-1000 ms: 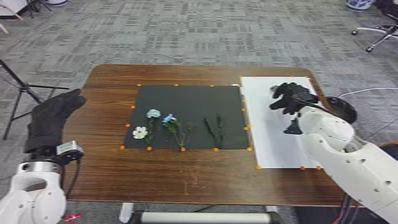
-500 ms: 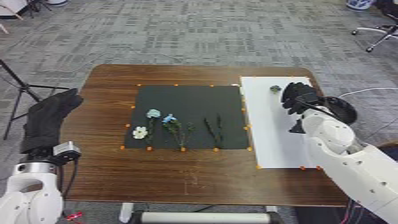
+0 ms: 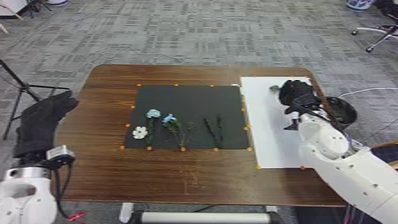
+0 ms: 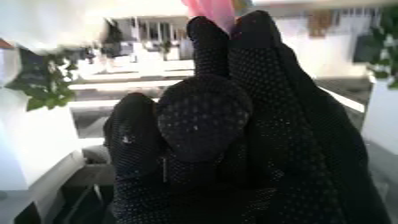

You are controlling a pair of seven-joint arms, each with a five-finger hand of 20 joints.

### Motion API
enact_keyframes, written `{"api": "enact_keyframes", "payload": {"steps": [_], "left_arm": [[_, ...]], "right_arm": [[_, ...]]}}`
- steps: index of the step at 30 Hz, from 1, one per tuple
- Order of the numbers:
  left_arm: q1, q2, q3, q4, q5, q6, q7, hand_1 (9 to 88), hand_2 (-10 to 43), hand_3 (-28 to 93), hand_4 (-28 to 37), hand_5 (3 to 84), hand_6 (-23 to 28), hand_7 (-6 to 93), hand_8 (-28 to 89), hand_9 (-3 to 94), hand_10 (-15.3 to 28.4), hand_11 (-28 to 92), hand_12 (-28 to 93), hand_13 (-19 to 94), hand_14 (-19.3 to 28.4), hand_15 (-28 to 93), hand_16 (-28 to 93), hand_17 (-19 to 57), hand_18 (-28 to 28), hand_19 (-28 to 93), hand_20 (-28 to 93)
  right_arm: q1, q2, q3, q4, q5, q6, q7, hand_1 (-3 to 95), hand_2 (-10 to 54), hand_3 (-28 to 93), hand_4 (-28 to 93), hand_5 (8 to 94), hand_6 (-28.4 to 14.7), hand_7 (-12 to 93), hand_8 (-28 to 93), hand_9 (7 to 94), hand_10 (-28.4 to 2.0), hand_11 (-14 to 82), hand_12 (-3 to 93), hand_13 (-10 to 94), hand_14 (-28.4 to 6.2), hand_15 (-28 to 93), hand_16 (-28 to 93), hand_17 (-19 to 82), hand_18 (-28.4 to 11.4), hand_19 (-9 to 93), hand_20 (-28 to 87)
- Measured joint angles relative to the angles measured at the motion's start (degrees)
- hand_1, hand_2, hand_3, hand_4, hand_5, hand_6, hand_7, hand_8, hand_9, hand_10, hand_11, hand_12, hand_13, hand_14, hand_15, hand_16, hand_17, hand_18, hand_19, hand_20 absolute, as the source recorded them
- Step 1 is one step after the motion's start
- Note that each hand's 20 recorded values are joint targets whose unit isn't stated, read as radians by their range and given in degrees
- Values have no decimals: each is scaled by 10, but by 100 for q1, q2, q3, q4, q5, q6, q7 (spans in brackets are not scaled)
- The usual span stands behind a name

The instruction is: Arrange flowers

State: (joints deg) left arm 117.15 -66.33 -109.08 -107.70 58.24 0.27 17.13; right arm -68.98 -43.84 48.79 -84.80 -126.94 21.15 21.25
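The right hand (image 3: 296, 92) is hovering over the white sheet (image 3: 275, 150) toward the table's far right side, with a small green piece (image 3: 274, 89) lying just beside it, on the side facing the dark mat (image 3: 187, 95). A dark part of that hand is showing nearer the robot than the rest of it, close alongside the right arm (image 3: 324, 137). A round black container (image 3: 346, 114) is standing at the table's right edge, to the right of the hand. In the right wrist view, something pink (image 4: 211, 9) is showing at the far end of the glove; whether the right hand is gripping it, or is open or closed, I cannot tell. The flowers are lying on the mat, well to the left of the right hand: a pale blue bloom (image 3: 153, 113), a deeper blue flower (image 3: 169, 118) to its right, and a white flower (image 3: 139, 132) nearer the robot and farther left. Leafy green stems (image 3: 189, 127) are spreading beside the deeper blue flower, and a separate pair of dark green stems (image 3: 213, 132) is lying between them and the sheet. The left hand (image 3: 43, 120) is hanging at the left side of the brown table (image 3: 98, 175), open with its fingers extended, well apart from the flowers.
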Motion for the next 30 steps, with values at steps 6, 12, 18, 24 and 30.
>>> {"api": "enact_keyframes", "payload": {"steps": [6, 12, 18, 24, 30], "left_arm": [[54, -21, -45, 0, -2, -73, 3, 239, -14, 714, -277, 547, -17, 169, -94, 507, 141, 215, 121, 378, 176, 221, 17, 29, 146, 138, 181], [50, -16, -17, 0, -2, -49, -5, 240, -13, 712, -275, 547, -16, 169, -94, 508, 142, 216, 122, 378, 176, 221, 17, 28, 146, 139, 182], [14, 36, 122, 0, -8, 50, -37, 240, -14, 712, -275, 547, -17, 169, -94, 509, 142, 217, 122, 379, 177, 222, 17, 29, 146, 137, 181], [-82, 121, 255, 1, -9, 167, -86, 240, -14, 713, -275, 547, -17, 169, -94, 508, 141, 217, 122, 378, 177, 222, 17, 28, 146, 137, 182], [-172, 169, 329, 13, -9, 197, -112, 239, -14, 713, -274, 548, -16, 168, -94, 508, 141, 216, 121, 378, 176, 222, 17, 28, 146, 137, 182]], "right_arm": [[160, 82, 69, -406, 210, 176, -82, 663, -95, 541, -137, 780, -7, 221, 95, 870, -94, 82, 390, 901, -12, 572, 311, 588, -141, 932, 507], [491, 206, -110, -733, 593, 239, -286, 660, -95, 543, -135, 781, -7, 220, 96, 872, -94, 81, 391, 901, -12, 573, 313, 587, -140, 932, 511], [965, 412, -889, -1238, 803, 278, -678, 658, -95, 544, -136, 783, -5, 218, 93, 872, -92, 79, 390, 900, -12, 573, 316, 587, -140, 932, 513], [1892, 314, -2255, -1337, 976, 238, -1082, 658, -95, 545, -136, 784, -3, 220, 91, 872, -91, 78, 391, 899, -12, 573, 317, 584, -139, 932, 514], [2747, -308, -3340, -921, 979, 120, -1646, 655, -95, 547, -138, 784, -1, 222, 89, 873, -90, 77, 391, 899, -12, 572, 318, 583, -139, 932, 513]]}}
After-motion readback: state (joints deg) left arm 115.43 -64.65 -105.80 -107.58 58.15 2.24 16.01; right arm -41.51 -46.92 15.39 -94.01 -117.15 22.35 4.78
